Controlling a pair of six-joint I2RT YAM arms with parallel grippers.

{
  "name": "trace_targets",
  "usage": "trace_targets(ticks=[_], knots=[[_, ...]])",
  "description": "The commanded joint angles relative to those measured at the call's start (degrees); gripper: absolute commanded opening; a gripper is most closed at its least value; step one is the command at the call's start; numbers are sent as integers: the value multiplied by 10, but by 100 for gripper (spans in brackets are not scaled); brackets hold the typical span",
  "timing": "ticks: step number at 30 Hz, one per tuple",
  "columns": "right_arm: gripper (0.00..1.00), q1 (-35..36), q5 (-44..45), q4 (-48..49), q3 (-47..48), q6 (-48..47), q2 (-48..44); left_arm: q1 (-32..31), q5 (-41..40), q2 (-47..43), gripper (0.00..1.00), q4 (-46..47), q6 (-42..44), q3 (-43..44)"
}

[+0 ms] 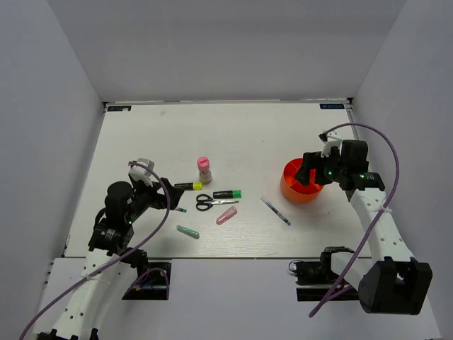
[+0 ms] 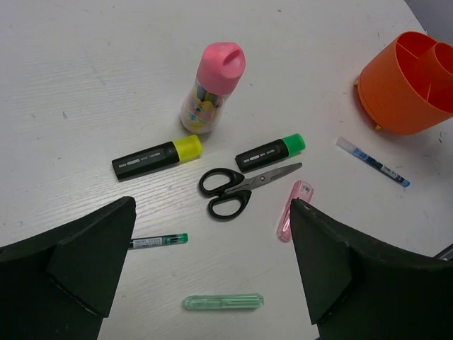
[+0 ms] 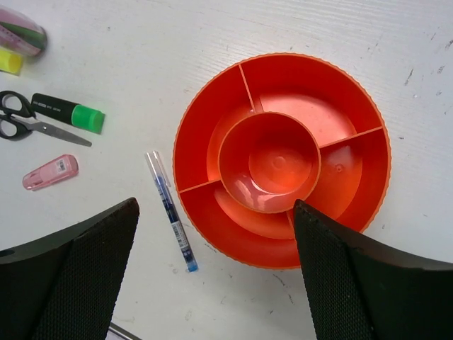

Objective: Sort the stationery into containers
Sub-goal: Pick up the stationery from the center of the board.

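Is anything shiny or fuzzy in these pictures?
Right wrist view: a pale shine sits in the middle cup of the orange container. Left wrist view: the scissors look sharp, the pink-capped bottle casts only a faint shadow. Top view: soft, even light, no glare.

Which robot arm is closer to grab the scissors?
Left, I think. The left gripper, open, sits right beside the scissors. The right gripper, also open, hangs over the orange holder, farther from the scissors.
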Motion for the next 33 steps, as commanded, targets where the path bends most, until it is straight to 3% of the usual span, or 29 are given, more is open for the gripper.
trace_targets(ticks=[1, 9, 11, 14, 15, 16, 17, 19, 20, 22, 23, 24, 26, 27, 28, 29, 30, 31, 33], knots=[[90, -1, -12, 25, -13, -3, -8, 0, 13, 5, 100, -2, 5, -1], [90, -1, -88, 40, -60, -95, -57, 0, 22, 13, 100, 1, -2, 1], [86, -1, -126, 40, -71, -104, -68, 0, 21, 16, 100, -2, -5, 4], [57, -1, -157, 24, -65, -131, -57, -2, 24, 19, 95, 1, -7, 1], [40, 0, -159, 25, -67, -137, -55, 0, 28, 20, 91, 2, -7, 1], [20, -1, -165, 26, -65, -138, -53, 0, 31, 19, 80, 1, -6, 1], [0, 0, -166, 23, -65, -138, -49, -1, 33, 22, 43, 3, -5, 2], [0, -1, -174, 18, -60, -146, -47, 0, 31, 30, 6, 0, -6, 4], [0, -1, -193, 11, -59, -153, -45, 0, 24, 35, 0, -6, -8, 7], [35, 0, -207, 7, -56, -168, -41, -1, 22, 37, 0, -4, -9, 5], [59, 2, -217, -2, -48, -176, -37, 0, 15, 36, 0, -4, -8, 5], [72, 4, -250, -8, -43, -184, -25, 0, 11, 37, 0, -5, -8, 5], [83, 6, -287, -53, -9, -227, -3, 0, -19, 45, 0, -16, -9, 6], [83, 13, -293, -61, 3, -236, 14, -1, -32, 48, 7, -28, -9, 8], [83, 14, -299, -72, 39, -228, 23, 0, -44, 51, 26, -36, -9, 16], [83, 19, -300, -79, 55, -226, 35, 0, -79, 55, 52, -43, -11, 19], [80, 35, -299, -84, 69, -219, 70, 0, -87, 67, 89, -56, -14, 22], [78, 42, -297, -102, 99, -218, 83, -1, -92, 71, 97, -61, -14, 25], [77, 70, -284, -101, 139, -197, 115, -1, -99, 85, 100, -69, -15, 33]])
